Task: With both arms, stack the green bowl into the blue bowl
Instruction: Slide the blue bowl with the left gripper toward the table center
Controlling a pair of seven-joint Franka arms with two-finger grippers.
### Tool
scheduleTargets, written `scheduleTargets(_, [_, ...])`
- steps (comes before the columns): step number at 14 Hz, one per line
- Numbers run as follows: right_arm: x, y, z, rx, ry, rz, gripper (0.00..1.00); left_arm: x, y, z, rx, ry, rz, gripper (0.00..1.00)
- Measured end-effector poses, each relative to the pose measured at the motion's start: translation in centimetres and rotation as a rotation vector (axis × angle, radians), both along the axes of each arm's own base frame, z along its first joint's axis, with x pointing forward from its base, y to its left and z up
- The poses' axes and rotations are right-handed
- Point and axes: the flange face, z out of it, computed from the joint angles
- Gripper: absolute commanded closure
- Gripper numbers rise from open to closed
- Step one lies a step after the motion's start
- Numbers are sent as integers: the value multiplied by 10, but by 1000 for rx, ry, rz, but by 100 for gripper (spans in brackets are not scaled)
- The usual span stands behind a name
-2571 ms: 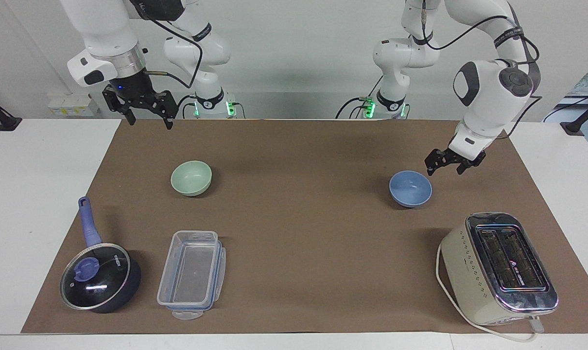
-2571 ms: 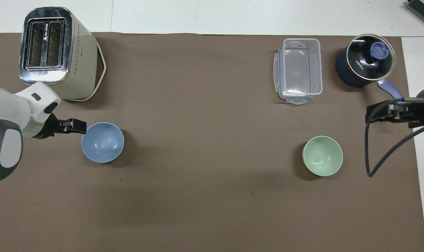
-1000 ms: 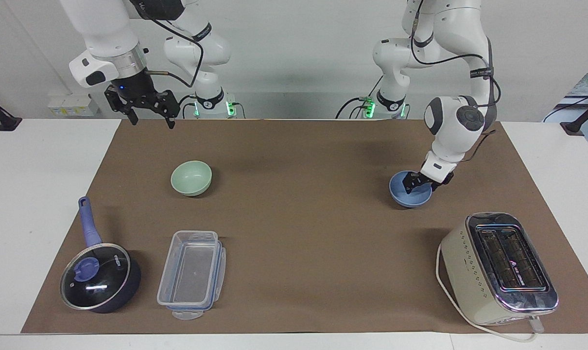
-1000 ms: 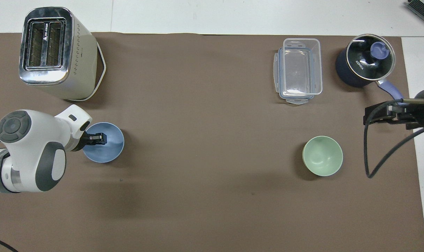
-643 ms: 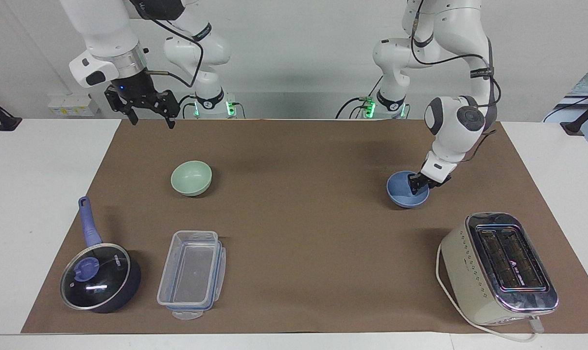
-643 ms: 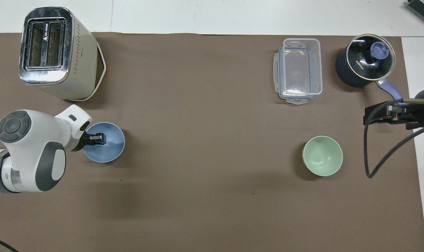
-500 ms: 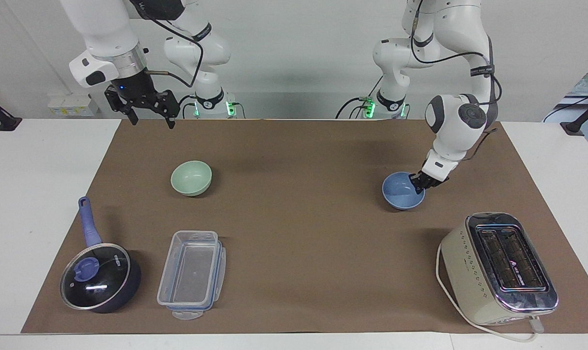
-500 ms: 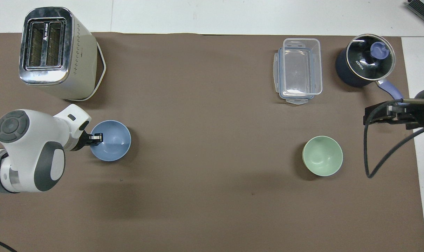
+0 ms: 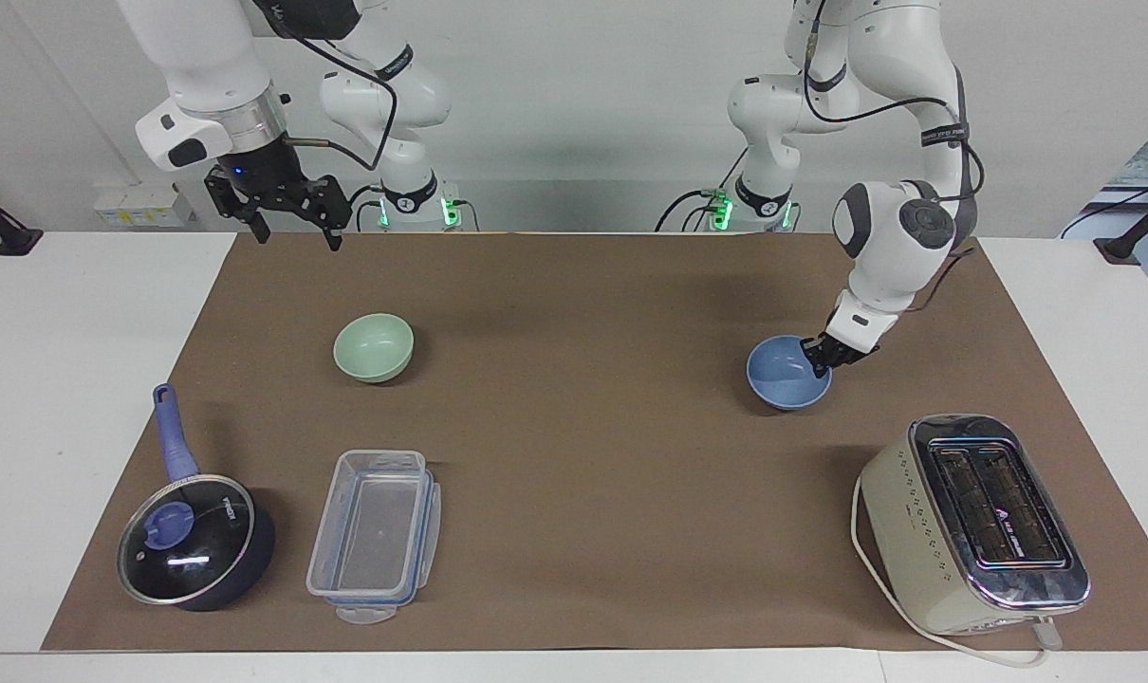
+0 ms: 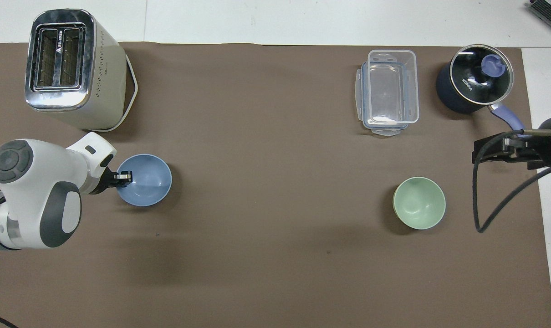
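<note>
The periwinkle blue bowl (image 9: 783, 384) (image 10: 145, 182) is at the left arm's end of the brown mat. My left gripper (image 9: 818, 356) (image 10: 124, 177) is shut on its rim, on the side toward that end of the table. The pale green bowl (image 9: 373, 347) (image 10: 419, 202) sits upright and alone toward the right arm's end. My right gripper (image 9: 294, 232) (image 10: 498, 152) hangs open in the air over the mat's edge at that end, well above and apart from the green bowl. The right arm waits.
A cream toaster (image 9: 972, 522) (image 10: 70, 68) stands farther from the robots than the blue bowl. A clear plastic container (image 9: 375, 536) (image 10: 388, 91) and a dark lidded pot with a blue handle (image 9: 194, 550) (image 10: 473, 84) lie farther out than the green bowl.
My left gripper came down onto the blue bowl's rim and closed on it. The bowl has shifted a little toward the table's middle. The right arm has not moved.
</note>
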Motion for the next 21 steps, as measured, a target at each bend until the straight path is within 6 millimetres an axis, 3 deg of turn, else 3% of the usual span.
scheduleTargets(7, [0, 0, 0, 0, 0, 0, 0, 11, -19, 94, -96, 30, 11, 100])
scheduleTargets(9, [0, 0, 0, 0, 0, 0, 0, 12, -22, 109, -101, 28, 5, 100])
scheduleTargets(12, [0, 0, 0, 0, 0, 0, 0, 8, -43, 112, -107, 29, 3, 100])
scheduleTargets(15, [0, 0, 0, 0, 0, 0, 0, 1, -85, 106, -106, 31, 8, 100])
scheduleTargets(21, [0, 0, 0, 0, 0, -1, 0, -24, -174, 56, -108, 2, 2, 100])
